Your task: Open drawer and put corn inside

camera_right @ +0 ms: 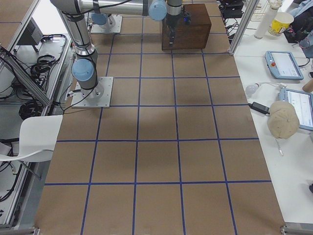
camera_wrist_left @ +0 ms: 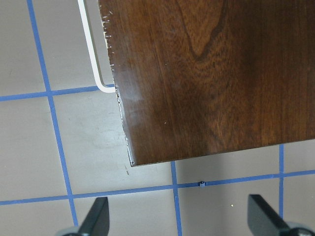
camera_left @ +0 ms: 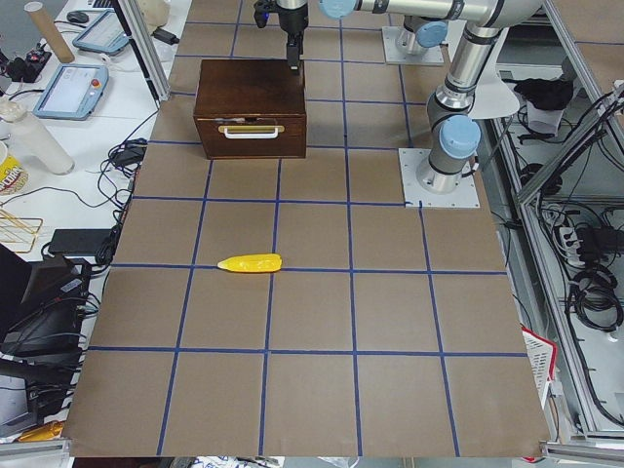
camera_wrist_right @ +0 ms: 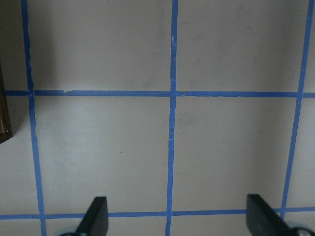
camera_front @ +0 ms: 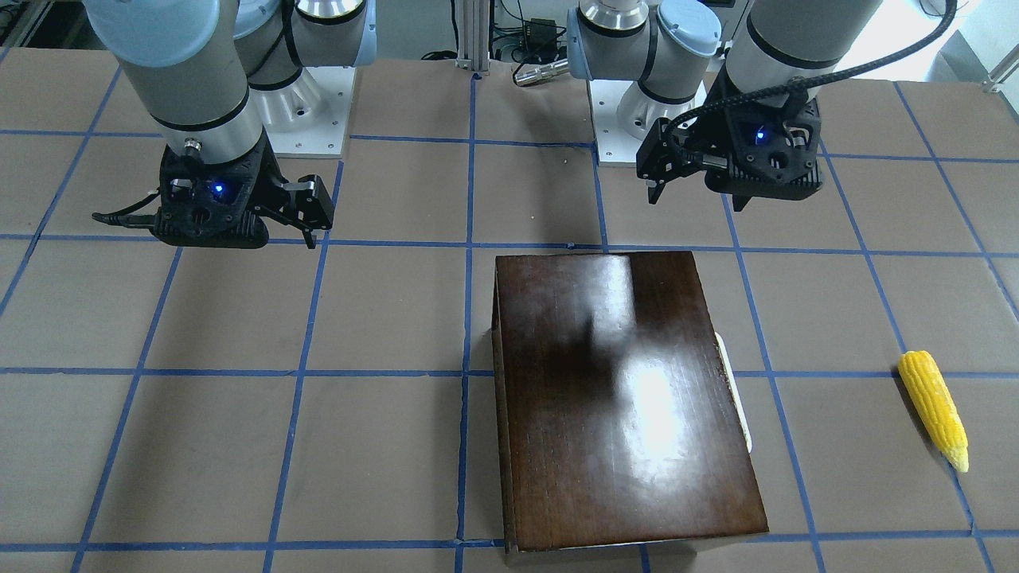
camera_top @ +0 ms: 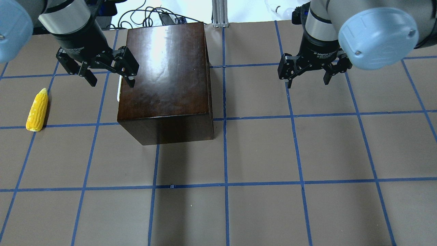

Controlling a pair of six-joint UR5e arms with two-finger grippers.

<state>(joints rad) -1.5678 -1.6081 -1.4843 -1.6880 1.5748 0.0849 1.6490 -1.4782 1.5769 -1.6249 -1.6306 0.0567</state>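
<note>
The dark glossy wooden box stands on the table, also in the front-facing view. Its drawer is shut. The drawer's whitish handle faces the robot's left and shows in the left wrist view and the exterior left view. The yellow corn lies on the table well left of the box, but right of it in the front-facing view. My left gripper is open and empty, hovering high by the box's handle-side corner. My right gripper is open and empty over bare table.
Blue tape lines grid the brown table. The arm bases stand at the robot's edge. Cables and a metal post lie beyond the table's far edge.
</note>
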